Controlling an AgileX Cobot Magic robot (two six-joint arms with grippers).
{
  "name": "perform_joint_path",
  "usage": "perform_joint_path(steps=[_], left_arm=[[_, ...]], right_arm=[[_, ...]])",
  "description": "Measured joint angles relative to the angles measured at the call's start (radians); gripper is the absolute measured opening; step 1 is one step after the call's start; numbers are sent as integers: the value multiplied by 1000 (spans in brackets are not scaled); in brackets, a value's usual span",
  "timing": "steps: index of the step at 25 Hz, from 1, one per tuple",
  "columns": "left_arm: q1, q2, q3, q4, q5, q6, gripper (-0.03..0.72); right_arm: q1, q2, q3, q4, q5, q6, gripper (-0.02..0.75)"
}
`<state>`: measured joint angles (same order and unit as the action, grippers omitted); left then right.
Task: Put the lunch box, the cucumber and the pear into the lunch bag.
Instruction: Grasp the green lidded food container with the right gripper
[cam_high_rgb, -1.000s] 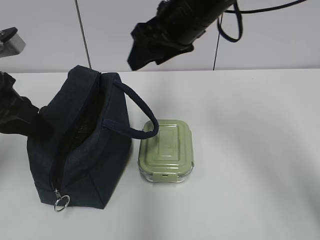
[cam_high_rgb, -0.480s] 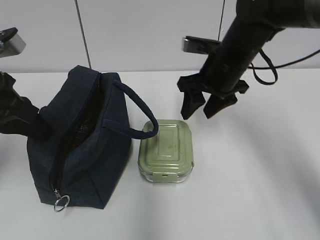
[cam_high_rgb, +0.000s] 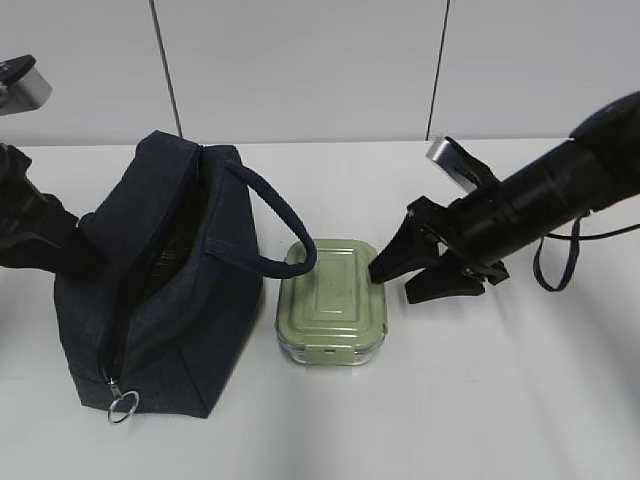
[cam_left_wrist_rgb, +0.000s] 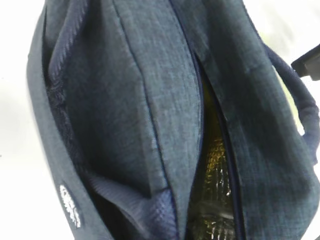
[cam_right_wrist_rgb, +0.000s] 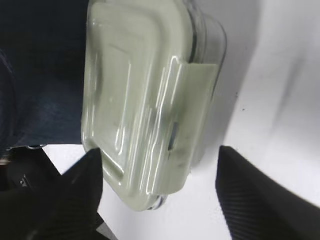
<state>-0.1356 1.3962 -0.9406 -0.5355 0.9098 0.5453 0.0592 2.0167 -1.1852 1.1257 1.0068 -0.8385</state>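
Currently on a plain white tabletop (cam_high_rgb: 520, 400), backed by a pale grey panelled wall (cam_high_rgb: 300, 70) with two dark vertical seams.

Lunch bag (cam_high_rgb: 160, 280) standing at 9 o'clock of the scene, navy fabric, zipper undone along the top, silver ring pull (cam_high_rgb: 122, 404) hanging at its near end, strap handle (cam_high_rgb: 275, 215) arching over toward 3 o'clock. Through the slot in the left wrist view: silvery lining (cam_left_wrist_rgb: 215, 170) plus something dark and yellowish inside, too dim to identify.

Lunch box (cam_high_rgb: 332, 300) flat on the table just beside the bag at its 3 o'clock side, sage-green ribbed lid on, clip tab facing the near edge. Handle end overlapping the box's far-left corner in the exterior view; touching or not, cannot tell.

Right gripper (cam_high_rgb: 392, 282) spread wide, low, at the box's 3 o'clock edge, one finger over the lid's far-right corner, the other just off the side wall. Right wrist view confirms: both dark fingers (cam_right_wrist_rgb: 260, 200) straddling one end of the box (cam_right_wrist_rgb: 145, 100), nothing clamped.

Left gripper (cam_high_rgb: 70, 250) pressed against the bag's 9 o'clock side; fingers hidden by fabric, so spread cannot be told.

Versus half a second back: right arm swung from hovering at 12 o'clock above the box down to table level at its 3 o'clock side. Bag, box, left arm unmoved.
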Motion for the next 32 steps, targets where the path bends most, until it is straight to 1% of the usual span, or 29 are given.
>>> perform_joint_path(steps=[3, 5, 8, 11, 18, 32], left_arm=[[0, 0, 0, 0, 0, 0, 1], [0, 0, 0, 1, 0, 0, 1], [0, 0, 0, 1, 0, 0, 1], [0, 0, 0, 1, 0, 0, 1], [0, 0, 0, 1, 3, 0, 1], [0, 0, 0, 1, 4, 0, 1]], right_arm=[[-31, 0, 52, 128, 0, -140, 572], [-40, 0, 75, 205, 0, -220, 582], [-44, 10, 86, 273, 11, -296, 587], [-45, 60, 86, 329, 57, -335, 590], [-46, 142, 86, 354, 103, -357, 590], [-35, 152, 77, 360, 110, -359, 590]])
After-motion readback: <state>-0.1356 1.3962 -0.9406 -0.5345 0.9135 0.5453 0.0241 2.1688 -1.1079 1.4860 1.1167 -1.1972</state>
